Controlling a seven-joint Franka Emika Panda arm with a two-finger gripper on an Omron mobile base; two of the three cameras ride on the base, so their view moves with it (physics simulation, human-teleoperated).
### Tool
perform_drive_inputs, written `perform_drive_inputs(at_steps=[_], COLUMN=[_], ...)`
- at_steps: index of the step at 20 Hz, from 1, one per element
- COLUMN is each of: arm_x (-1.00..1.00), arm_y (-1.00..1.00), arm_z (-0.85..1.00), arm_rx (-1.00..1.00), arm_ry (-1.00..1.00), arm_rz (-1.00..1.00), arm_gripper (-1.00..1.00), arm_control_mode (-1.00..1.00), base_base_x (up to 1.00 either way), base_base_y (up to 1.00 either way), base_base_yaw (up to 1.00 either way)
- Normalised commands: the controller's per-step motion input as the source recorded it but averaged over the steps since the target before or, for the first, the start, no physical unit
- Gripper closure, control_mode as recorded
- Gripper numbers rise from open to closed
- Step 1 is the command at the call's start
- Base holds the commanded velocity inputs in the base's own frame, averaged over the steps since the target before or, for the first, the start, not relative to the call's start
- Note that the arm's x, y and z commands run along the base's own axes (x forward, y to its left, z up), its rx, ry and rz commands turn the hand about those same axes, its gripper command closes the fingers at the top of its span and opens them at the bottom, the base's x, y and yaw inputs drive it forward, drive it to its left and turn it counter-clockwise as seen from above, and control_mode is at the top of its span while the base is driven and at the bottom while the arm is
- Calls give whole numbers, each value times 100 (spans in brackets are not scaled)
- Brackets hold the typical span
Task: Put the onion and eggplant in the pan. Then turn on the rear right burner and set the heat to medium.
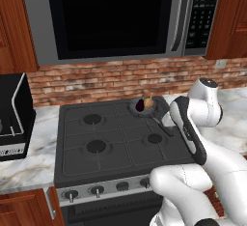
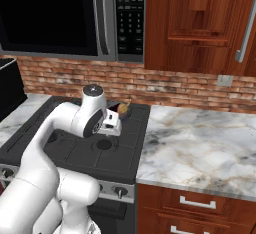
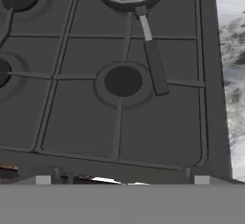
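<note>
A: Where are the vegetables?

B: In the pan (image 1: 141,108) on the rear right burner, at about one o'clock on the stove (image 1: 77,143). The eggplant (image 1: 140,105) and onion (image 1: 149,102) lie side by side.

A: Anything cut off?

B: From the hand camera the pan's far rim runs off the top; only its handle (image 3: 152,60) shows whole. The burner under the pan is hidden.

A: And the gripper (image 2: 111,123)?

B: Released, jaws wide, holding nothing, though the fingertips are hard to make out.
</note>
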Motion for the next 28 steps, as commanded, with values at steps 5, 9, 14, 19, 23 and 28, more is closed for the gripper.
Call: perform_drive_inputs(at_steps=[5, 9, 14, 19, 23, 28], arm_x=[-22, -9, -9, 0, 0, -1], arm_y=[15, 14, 1, 0, 0, 0], arm_z=[1, 2, 0, 0, 0, 0], arm_rx=[-8, -4, -1, 0, 0, 0], arm_ry=[3, 0, 0, 0, 0, 0], arm_rz=[0, 0, 0, 0, 0, 0], arm_gripper=[-100, -100, -100, -100, -100, -100], arm_control_mode=[-100, -100, -100, -100, -100, -100], base_base_x=[0, 0, 0, 0, 0, 0], base_base_y=[0, 0, 0, 0, 0, 0], base_base_yaw=[0, 0, 0, 0, 0, 0])
